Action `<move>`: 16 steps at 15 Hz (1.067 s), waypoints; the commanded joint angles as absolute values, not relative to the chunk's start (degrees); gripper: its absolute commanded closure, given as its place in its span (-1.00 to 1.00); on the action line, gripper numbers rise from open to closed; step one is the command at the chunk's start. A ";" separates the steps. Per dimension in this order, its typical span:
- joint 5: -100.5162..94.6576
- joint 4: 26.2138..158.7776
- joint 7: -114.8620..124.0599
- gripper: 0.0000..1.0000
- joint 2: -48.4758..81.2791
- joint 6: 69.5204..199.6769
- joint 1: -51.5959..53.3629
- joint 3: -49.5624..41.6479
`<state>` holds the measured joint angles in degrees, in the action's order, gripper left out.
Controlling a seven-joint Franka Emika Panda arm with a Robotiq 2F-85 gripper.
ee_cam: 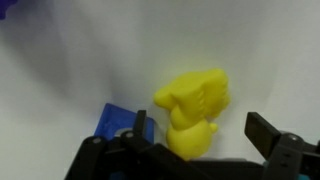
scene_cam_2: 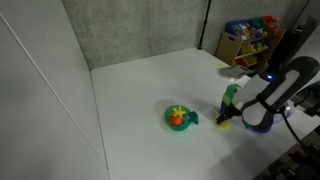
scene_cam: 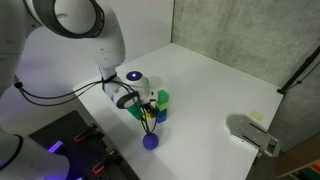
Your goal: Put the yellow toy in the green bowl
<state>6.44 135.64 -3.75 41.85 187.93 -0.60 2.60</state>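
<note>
The white tabletop (scene_cam_2: 150, 80) carries everything. The white robot arm (scene_cam: 70, 30) bends down over a cluster of toys and hides part of them in both exterior views. The small round green bowl (scene_cam_2: 168, 118) sits well apart from the gripper (ee_cam: 198, 122); its orange contents are too small to identify. In the wrist view the jaws stand wide, straddling the lumpy yellow toy (ee_cam: 192, 105) without clearly gripping it. A blue block (ee_cam: 112, 120) lies just beside the toy, partly hidden.
</note>
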 commanded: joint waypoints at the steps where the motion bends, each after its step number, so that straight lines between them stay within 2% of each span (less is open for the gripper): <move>1: 4.62 134.02 -1.83 -0.45 44.65 190.06 -0.46 2.02; 8: 4.23 134.54 -2.02 0.68 44.91 190.86 -0.66 1.84; 13: 4.00 135.44 -2.10 0.83 43.30 190.88 -0.90 2.32; 16: 3.79 136.69 -2.01 0.81 40.82 190.58 -1.05 3.21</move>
<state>5.85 135.59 -3.75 42.54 190.40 -0.49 2.35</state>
